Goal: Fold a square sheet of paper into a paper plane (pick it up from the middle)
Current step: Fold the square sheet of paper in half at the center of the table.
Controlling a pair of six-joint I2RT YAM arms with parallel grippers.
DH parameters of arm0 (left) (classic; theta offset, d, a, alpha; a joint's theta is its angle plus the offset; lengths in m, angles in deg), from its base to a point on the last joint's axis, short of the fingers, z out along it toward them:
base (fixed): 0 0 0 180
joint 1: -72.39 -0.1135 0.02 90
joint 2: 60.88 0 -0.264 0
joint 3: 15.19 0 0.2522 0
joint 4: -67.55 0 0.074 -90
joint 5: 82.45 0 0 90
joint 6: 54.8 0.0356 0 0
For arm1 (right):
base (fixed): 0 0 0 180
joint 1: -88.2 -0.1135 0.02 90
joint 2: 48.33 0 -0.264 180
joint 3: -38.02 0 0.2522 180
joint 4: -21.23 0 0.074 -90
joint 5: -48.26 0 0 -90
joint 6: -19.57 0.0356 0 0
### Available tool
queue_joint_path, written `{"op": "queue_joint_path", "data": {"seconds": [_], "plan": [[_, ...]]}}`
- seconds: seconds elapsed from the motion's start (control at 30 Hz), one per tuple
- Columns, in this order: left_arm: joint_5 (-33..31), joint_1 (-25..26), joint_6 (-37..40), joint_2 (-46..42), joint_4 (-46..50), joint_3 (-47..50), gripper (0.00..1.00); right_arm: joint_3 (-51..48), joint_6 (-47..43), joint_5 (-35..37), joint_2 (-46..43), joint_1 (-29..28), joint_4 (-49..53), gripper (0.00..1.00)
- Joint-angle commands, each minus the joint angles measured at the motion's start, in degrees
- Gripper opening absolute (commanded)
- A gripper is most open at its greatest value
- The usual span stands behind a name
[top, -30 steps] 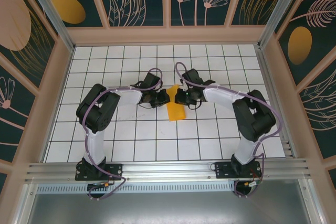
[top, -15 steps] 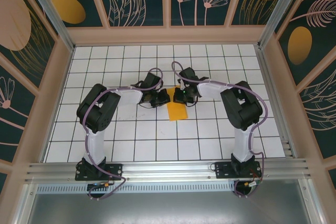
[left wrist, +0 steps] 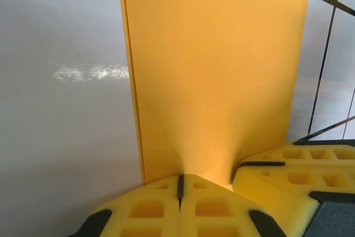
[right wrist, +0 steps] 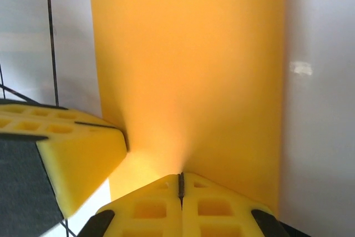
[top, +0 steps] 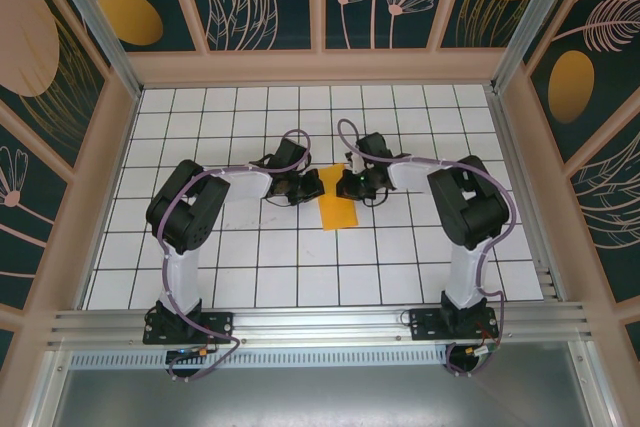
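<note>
Clamped on the paper (top: 338,209) with left gripper (left wrist: 180,188) and right gripper (right wrist: 181,186), jaws of each pressed together over its edge. Found folded into a strip at the middle of the table (top: 250,247).

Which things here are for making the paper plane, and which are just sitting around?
For the job: the folded orange sheet of paper, the left gripper and the right gripper, both pinching it.
Just there: the white grid table, the flower wall panels, the metal rail.
</note>
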Motion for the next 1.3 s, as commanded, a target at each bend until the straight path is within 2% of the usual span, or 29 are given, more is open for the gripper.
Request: {"op": "queue_joint_path", "data": {"seconds": [0.0,0.23,0.53,0.93,1.07,1.27], "plan": [[-9.6,0.4,-0.4,7.1,9.8,4.2,0.06,-4.6,-2.9,0.0,-2.2,2.7,2.1,0.03],[-10.0,0.5,-0.4,7.0,9.7,5.0,0.05,-10.2,-3.5,-1.7,-5.6,6.7,0.5,0.03],[-9.5,0.4,0.1,6.5,9.7,4.4,0.05,-8.0,-0.2,-5.5,-13.4,7.0,-4.1,0.02],[-9.4,0.4,0.4,6.5,9.9,4.4,0.05,0.6,2.1,-8.8,0.6,2.2,-7.2,0.00],[-9.5,0.4,0.5,6.5,10.2,4.6,0.05,0.1,2.8,-6.9,2.2,3.3,-7.9,0.00],[-9.7,0.4,0.4,6.3,10.0,5.7,0.04,-3.4,4.6,-0.4,2.6,6.6,-7.2,0.00]]}}
